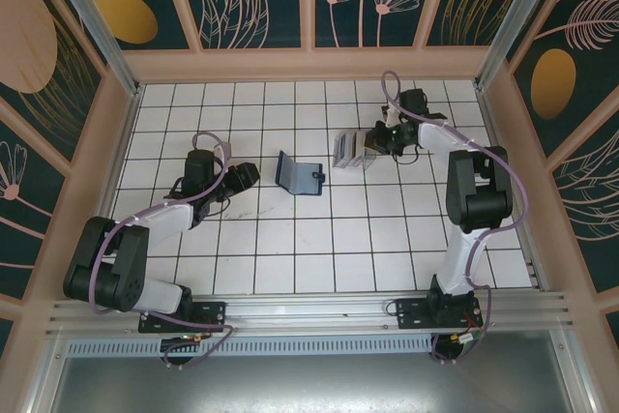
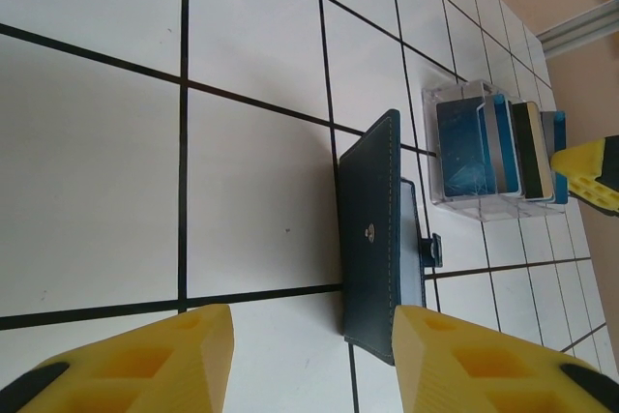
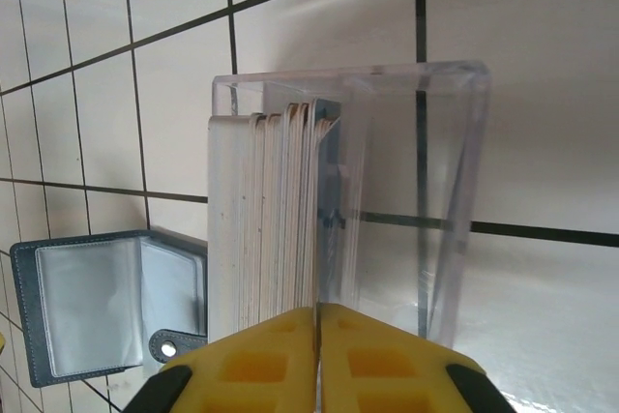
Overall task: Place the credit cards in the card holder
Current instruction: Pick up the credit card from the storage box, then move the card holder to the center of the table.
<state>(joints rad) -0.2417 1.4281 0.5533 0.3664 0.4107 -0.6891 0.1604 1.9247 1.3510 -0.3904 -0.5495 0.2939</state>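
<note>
Right, cards (image 3: 271,220) first: a tight stack standing on edge inside a clear box (image 3: 435,191), packed against one wall, the other half of the box bare. From above, the box (image 1: 350,152) sits just right of the middle of the white tiled table (image 1: 290,258), with the cards (image 1: 344,149) showing as pale stripes in it. My right pincer (image 3: 319,355) is closed, its yellow pads pressed together with only a thin seam between them, and that seam meets the edge of the outermost card. Whether that card is actually nipped I cannot tell. The card holder (image 1: 298,173) lies just left of the box, apart from it, half open, one cover flat on the table and the other raised. In the right wrist view its (image 3: 97,307) clear inner pockets face me, with a strap (image 3: 169,347) and snap at the corner. In the left wrist view I see its (image 2: 372,239) dark stitched back, and the cards (image 2: 484,147) beyond. My left pincer (image 2: 309,360) is open, gripping nothing, pads spread wide, aimed at the holder from near its left side.
</note>
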